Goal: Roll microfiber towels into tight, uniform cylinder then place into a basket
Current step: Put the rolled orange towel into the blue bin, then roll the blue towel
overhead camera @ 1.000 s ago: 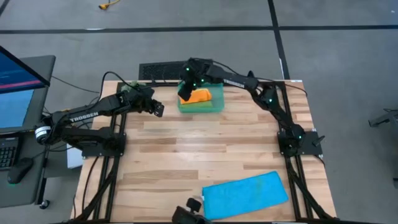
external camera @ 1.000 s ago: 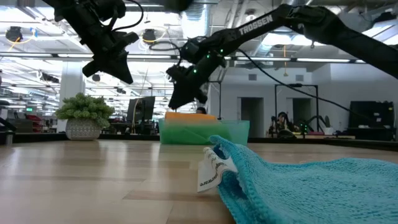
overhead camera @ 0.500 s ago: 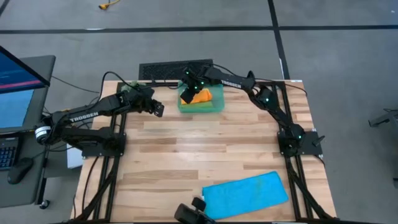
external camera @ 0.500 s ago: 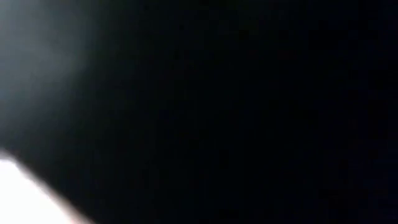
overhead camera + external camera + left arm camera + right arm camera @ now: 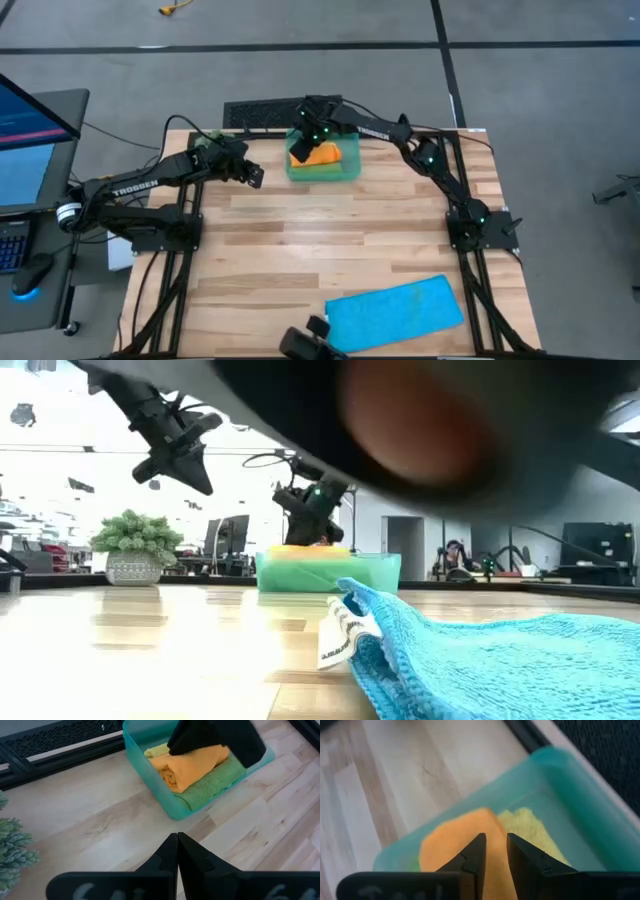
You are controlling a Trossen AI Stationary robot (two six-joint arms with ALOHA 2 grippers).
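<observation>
- High view: the teal basket (image 5: 324, 160) sits at the far edge of the table (image 5: 320, 250), holding the orange towel roll (image 5: 322, 154). The right gripper (image 5: 300, 152) hangs over the basket's left end. The left gripper (image 5: 254, 177) hovers just left of the basket. A blue towel (image 5: 394, 312) lies flat at the near edge.
- Low view: a dark blurred shape covers the top; the plant ball (image 5: 137, 532) stands left of the basket (image 5: 328, 572).
- Left wrist view: left fingers (image 5: 167, 857) pressed together, empty. Orange roll (image 5: 192, 766) lies on the green towel (image 5: 215, 780), beside the yellow towel (image 5: 156, 751).
- Right wrist view: right fingers (image 5: 475, 855) slightly parted above the orange roll (image 5: 450, 851), gripping nothing.
</observation>
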